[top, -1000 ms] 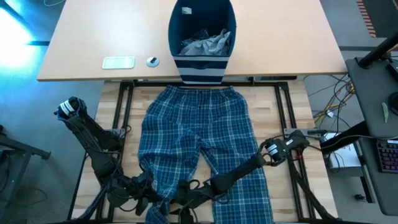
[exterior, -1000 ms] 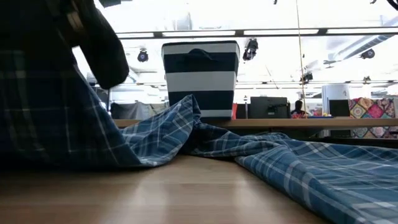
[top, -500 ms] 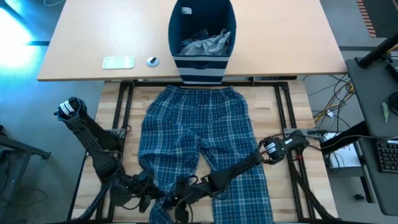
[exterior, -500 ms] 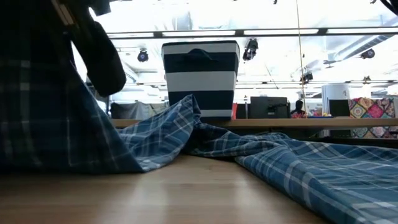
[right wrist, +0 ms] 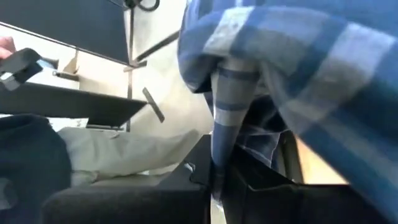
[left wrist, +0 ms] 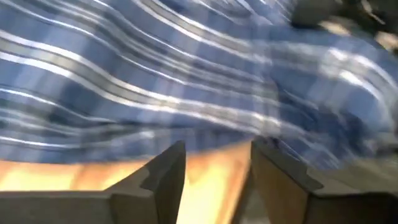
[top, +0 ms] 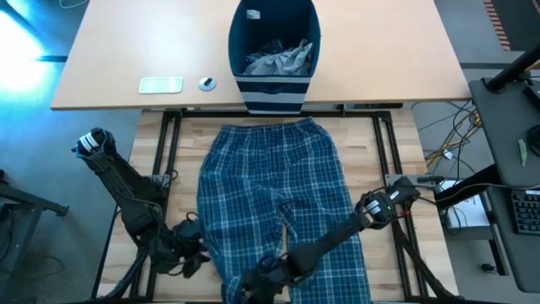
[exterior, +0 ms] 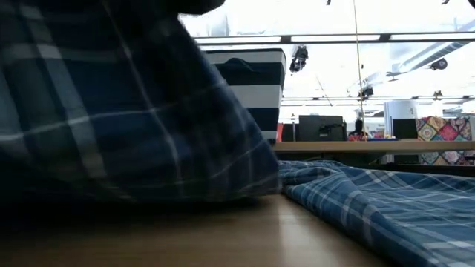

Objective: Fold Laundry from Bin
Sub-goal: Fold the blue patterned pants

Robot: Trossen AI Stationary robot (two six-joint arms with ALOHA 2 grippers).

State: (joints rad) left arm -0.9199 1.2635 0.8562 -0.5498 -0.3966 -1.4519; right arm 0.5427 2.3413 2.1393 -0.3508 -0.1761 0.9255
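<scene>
Here the step in hand looks like the first fold of the plaid trousers (top: 274,203), which lie flat on the wooden table (top: 384,152) with the waistband toward the bin (top: 274,51) and the two legs running back toward the robot, so their long axis goes straight from the bin to the near edge. The right gripper (top: 257,283) sits at the near end of the left leg, its fingers pressed together on the cloth; the right wrist view shows a fold of plaid pinched between them. The left gripper (top: 192,253) is just beside that leg's outer edge, over bare wood, its fingers (left wrist: 163,171) spread with nothing between them. In the low view a raised sheet of plaid fills the near side, so the hem seems lifted. The next move probably calls for carrying the pinched leg across onto the other one, keeping the cloth taut so the edges line up. More laundry, a grey piece (top: 278,57), waits in the bin.
</scene>
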